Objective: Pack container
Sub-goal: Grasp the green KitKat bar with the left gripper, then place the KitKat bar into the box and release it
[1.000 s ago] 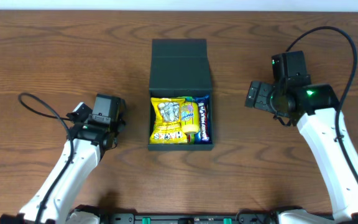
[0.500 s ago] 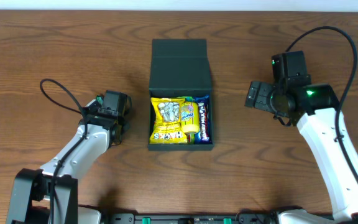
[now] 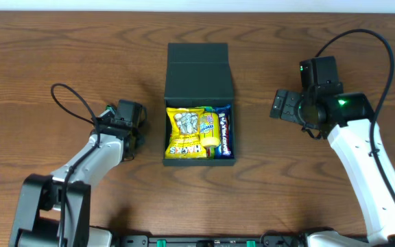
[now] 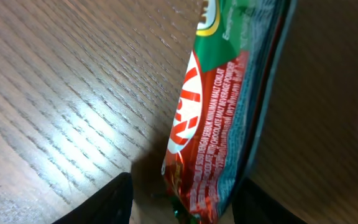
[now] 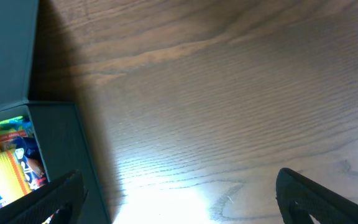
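Dark teal-black rectangular cardboard box (image 3: 199,65) sits mid-table, flap lid thrown open to the far side. It already holds a yellow crinkly snack bag (image 3: 186,132), a pale yellow pack (image 3: 210,130) and a dark blue chocolate bar (image 3: 226,132).

Left hand (image 4: 182,202) is just left of the box, low over the wooden table (image 3: 60,55). Its part-open fingers are around a red-and-green foil wafer bar pack (image 4: 210,124). Right hand (image 3: 278,104) is well to the right, fingers spread wide, holding nothing.

Risks, my read:
- The tray looks nearly full, so the wafer pack could ride on top and foul the lid.
- The pack sits between the open fingers near one end, so the free end could catch the near wall and shove the box.
- Foil is slick and could slip on the lift.

Versus a second ago:
- Left hand has shifted closer to the box.
- Its arm has swung round and the cable loop has moved with it.
- Right arm and box contents are unchanged.
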`<state>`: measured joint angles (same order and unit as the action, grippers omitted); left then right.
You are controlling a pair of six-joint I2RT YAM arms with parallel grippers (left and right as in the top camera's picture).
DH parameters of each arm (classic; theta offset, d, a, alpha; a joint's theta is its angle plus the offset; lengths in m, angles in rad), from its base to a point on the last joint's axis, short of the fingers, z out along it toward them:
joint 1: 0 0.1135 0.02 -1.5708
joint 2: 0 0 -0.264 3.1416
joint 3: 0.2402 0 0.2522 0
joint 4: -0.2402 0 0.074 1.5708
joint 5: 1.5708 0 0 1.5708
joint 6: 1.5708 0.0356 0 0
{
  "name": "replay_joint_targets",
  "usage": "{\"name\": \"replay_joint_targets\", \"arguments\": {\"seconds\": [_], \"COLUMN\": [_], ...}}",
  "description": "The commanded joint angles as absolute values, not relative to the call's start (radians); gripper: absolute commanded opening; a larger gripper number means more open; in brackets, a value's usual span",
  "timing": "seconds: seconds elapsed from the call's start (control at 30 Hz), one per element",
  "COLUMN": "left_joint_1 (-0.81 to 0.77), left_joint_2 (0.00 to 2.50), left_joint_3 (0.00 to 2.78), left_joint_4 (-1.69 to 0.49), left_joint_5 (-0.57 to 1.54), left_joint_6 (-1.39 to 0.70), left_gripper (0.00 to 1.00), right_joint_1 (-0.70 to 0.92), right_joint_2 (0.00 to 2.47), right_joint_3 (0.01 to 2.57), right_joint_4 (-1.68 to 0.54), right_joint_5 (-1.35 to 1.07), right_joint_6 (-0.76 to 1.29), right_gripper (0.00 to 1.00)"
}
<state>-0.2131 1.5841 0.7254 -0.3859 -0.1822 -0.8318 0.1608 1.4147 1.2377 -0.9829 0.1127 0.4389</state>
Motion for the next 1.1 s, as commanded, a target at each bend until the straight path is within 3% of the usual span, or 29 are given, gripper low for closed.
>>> {"name": "replay_joint_targets", "arguments": {"seconds": [0.0,0.37,0.67,0.77,0.9,1.07], "left_joint_1": [-0.209,-0.206,-0.183,-0.183,-0.184,-0.184], "left_joint_2": [1.603,1.641,1.672,1.672,1.671,1.658], "left_joint_3": [0.719,0.719,0.719,0.719,0.730,0.833], "left_joint_4": [-0.369,-0.294,-0.269,-0.267,-0.274,-0.405], "left_joint_5": [-0.182,-0.183,-0.181,-0.160,-0.116,-0.085], "left_joint_6": [-0.805,-0.698,-0.621,-0.599,-0.598,-0.598], "left_gripper": [0.52,0.53,0.48,0.37,0.14,0.06], "right_joint_1": [0.154,0.154,0.154,0.154,0.154,0.132], "right_joint_2": [1.414,1.414,1.414,1.414,1.414,1.414], "right_joint_3": [1.248,1.248,1.248,1.248,1.248,1.248], "right_joint_4": [-0.984,-0.984,-0.984,-0.984,-0.983,-0.981], "right_joint_5": [0.123,0.123,0.123,0.123,0.125,0.128], "right_joint_6": [0.429,0.429,0.429,0.429,0.428,0.428], "right_gripper": [0.97,0.97,0.97,0.97,0.97,0.98]}}
